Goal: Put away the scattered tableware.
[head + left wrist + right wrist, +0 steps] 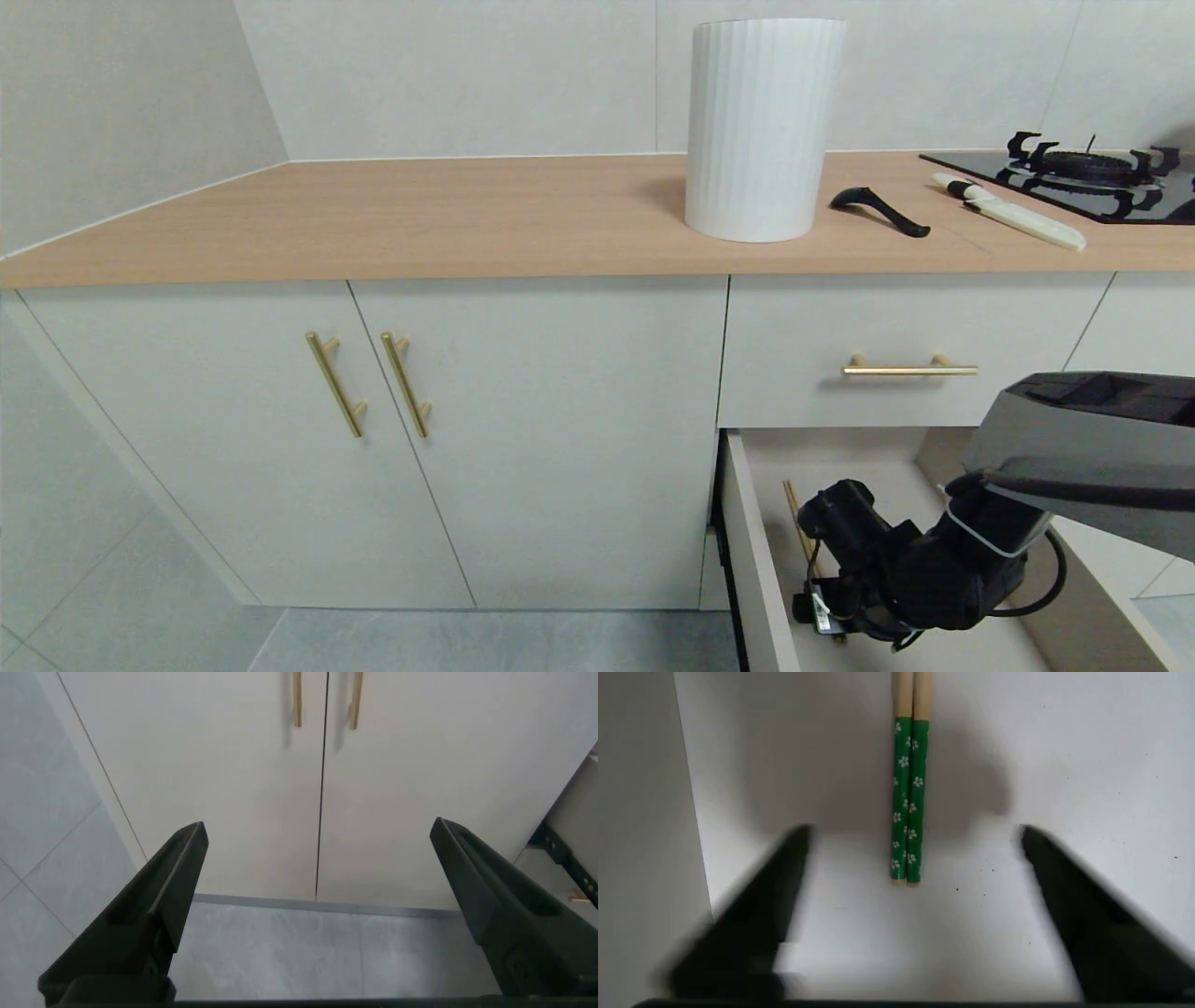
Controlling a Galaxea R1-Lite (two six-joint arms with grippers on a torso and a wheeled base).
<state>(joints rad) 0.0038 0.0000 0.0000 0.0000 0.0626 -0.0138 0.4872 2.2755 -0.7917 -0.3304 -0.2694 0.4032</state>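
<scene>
A pair of chopsticks (909,793) with green flowered ends lies flat on the floor of the open lower drawer (752,551); in the head view the chopsticks (796,518) rest near the drawer's left wall. My right gripper (912,840) hangs open just above them inside the drawer, one finger on each side and nothing held. A black spoon (878,209) and a white knife (1013,213) lie on the wooden countertop (420,215). My left gripper (318,835) is open and empty, facing the cabinet doors low near the floor.
A tall white ribbed container (761,126) stands on the counter beside the spoon. A black gas stove (1083,177) sits at the far right. Above the open drawer is a shut one with a gold handle (910,370). Two cabinet doors with gold handles (369,383) are shut.
</scene>
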